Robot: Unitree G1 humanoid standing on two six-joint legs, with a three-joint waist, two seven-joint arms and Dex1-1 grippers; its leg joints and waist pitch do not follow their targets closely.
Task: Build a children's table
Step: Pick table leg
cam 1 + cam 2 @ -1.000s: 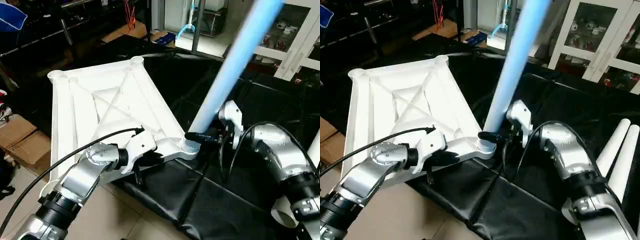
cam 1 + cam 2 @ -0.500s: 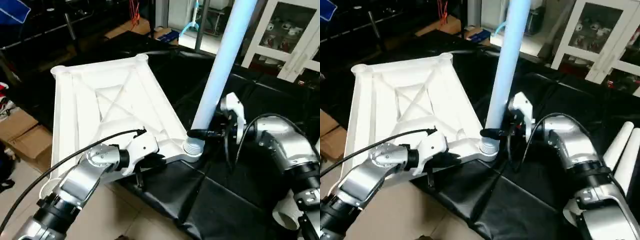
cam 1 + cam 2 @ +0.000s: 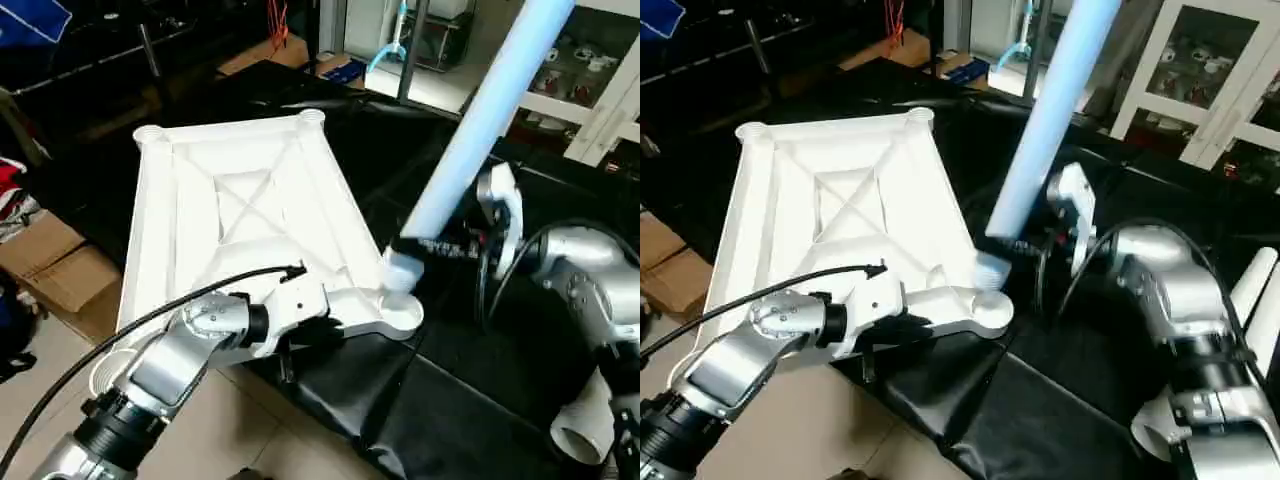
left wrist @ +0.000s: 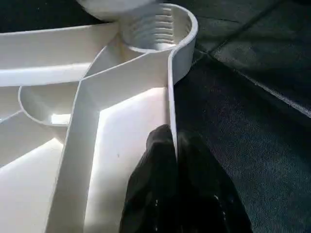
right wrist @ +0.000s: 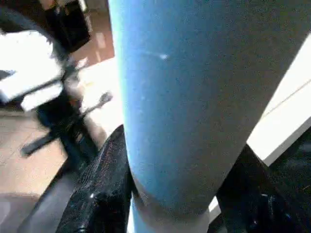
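Black mat (image 3: 450, 400); tabletop (image 3: 240, 200) corner seemingly overhangs floor.

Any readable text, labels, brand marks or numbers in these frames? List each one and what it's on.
None can be read.
Tabletop: plain white ribs, no marking seen.
Leg held in the right gripper: plain, no label.
Left gripper, pinching the tabletop's rim: plain black, no print.
Cardboard box on the floor: no legible print.
Items in the white cabinet: too small and blurred to read.

No words, numbers or brand marks can be read anywhere. The white plastic parts carry no legible labels.
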